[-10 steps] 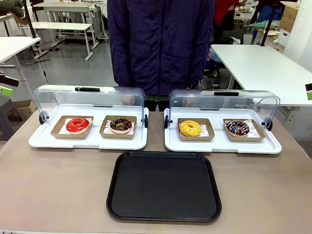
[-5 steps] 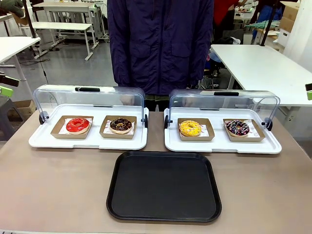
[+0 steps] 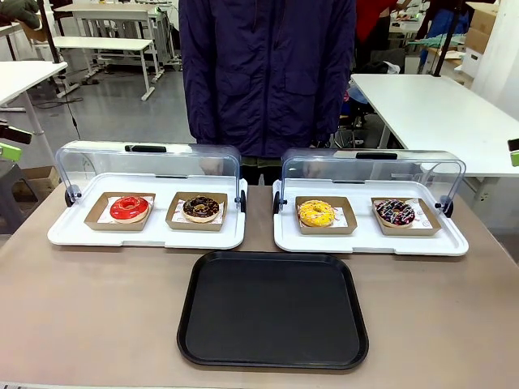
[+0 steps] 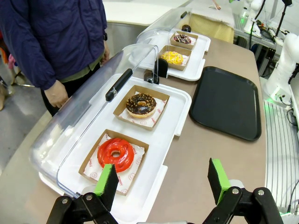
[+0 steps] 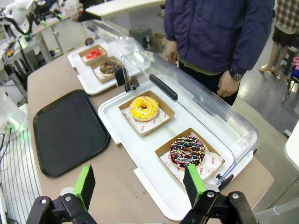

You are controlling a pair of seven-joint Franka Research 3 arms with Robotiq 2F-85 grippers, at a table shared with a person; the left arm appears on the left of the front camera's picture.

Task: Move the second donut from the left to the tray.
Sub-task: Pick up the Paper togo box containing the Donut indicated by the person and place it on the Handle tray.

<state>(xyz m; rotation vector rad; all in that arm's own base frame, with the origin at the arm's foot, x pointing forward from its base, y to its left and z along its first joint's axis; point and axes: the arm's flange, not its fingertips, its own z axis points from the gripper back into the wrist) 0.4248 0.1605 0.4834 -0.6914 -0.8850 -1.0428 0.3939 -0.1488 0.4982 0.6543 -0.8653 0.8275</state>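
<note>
Two grippers: the left gripper (image 4: 162, 179) and the right gripper (image 5: 139, 184) each have their green-padded fingers spread wide apart with nothing between them. Both are held up above the tabletop (image 3: 97, 308).
Black tray (image 3: 272, 312): lies flat and bare at the middle of the tabletop's near edge.
Left display tray (image 3: 146, 237): white, it sits beyond the black tray toward the tabletop's left edge. Its clear lid (image 3: 146, 166) stands open along its far side.
Task donut: the second donut from the left (image 3: 200, 208) is chocolate-glazed with tan crumbs. It rests in a brown cardboard tray (image 3: 175, 214) lined with white paper, in the right half of the left display tray, just beyond the black tray's far left corner.
Neighbour: a red-glazed donut (image 3: 130, 208) in its own cardboard tray takes the left half of that display tray.
Right display tray (image 3: 369, 243): white, with its lid likewise raised. It holds a yellow-glazed donut (image 3: 316, 213) on its left and a dark sprinkled donut (image 3: 395, 212) on its right.
Person (image 3: 268, 73): stands at the tabletop's far edge in a dark blue jacket, hands down at the sides.
</note>
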